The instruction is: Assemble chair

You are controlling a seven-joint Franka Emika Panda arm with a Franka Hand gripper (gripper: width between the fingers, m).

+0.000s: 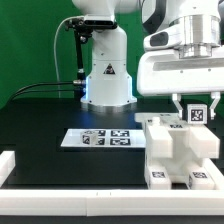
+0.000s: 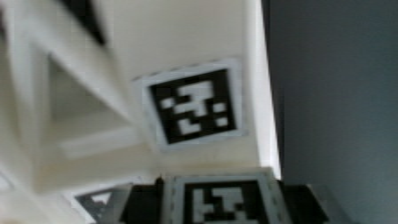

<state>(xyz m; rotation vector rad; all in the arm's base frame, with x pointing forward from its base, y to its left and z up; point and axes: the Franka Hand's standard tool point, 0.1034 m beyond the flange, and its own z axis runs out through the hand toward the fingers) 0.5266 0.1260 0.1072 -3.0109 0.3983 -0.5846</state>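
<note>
Seeing chair [image 1: 178, 152] sitting lower right of exterior view, just behind front border rail [image 1: 70, 192]: chunky matte-white stepped blocks, square black-and-white tags facing camera. Reading gripper [image 1: 197, 110] as clamping chair's tagged top block, jaws flanking both sides. Getting blurred close-up tags in wrist view. Noting marker board [image 1: 100, 137] lying mid-frame, apart from chair. Seeing bare black table [image 1: 40, 125] leaving room left. Spotting arm base [image 1: 107, 75] standing upper centre.

Marker board [image 1: 98, 138]: lying flat on black surface [image 1: 40, 130], tags facing up.
Border rail [image 1: 70, 205]: running along surface's near edge.
Backdrop [image 1: 30, 50]: hanging green behind.
</note>
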